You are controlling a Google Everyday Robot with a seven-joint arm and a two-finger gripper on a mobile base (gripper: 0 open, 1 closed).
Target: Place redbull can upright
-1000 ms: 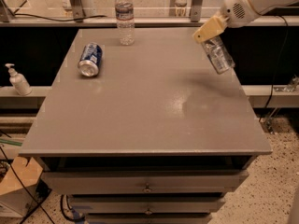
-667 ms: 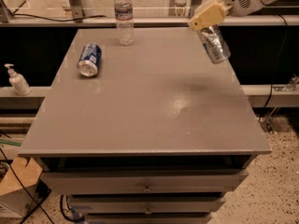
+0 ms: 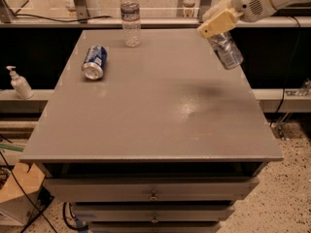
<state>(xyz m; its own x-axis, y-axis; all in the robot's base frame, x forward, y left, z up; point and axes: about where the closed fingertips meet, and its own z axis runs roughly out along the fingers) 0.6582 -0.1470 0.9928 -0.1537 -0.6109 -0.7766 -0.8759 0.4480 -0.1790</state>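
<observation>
The redbull can (image 3: 226, 49) is slim and silver-grey. It hangs tilted in the air above the table's far right edge, its lower end pointing down and to the right. My gripper (image 3: 217, 25) comes in from the upper right on a white arm. Its cream fingers (image 3: 219, 21) are shut on the can's upper end. The can is clear of the grey table top (image 3: 155, 106), which shows a dark shadow beneath it.
A fat blue can (image 3: 94, 61) lies on its side at the table's far left. A clear water bottle (image 3: 130, 17) stands upright at the far edge. A soap dispenser (image 3: 19, 83) stands on a ledge left of the table. Drawers sit below the front edge.
The gripper with the can first moved left and up, then shifted back a little to the right. The can stays tilted in the grip. Nothing else moved.
</observation>
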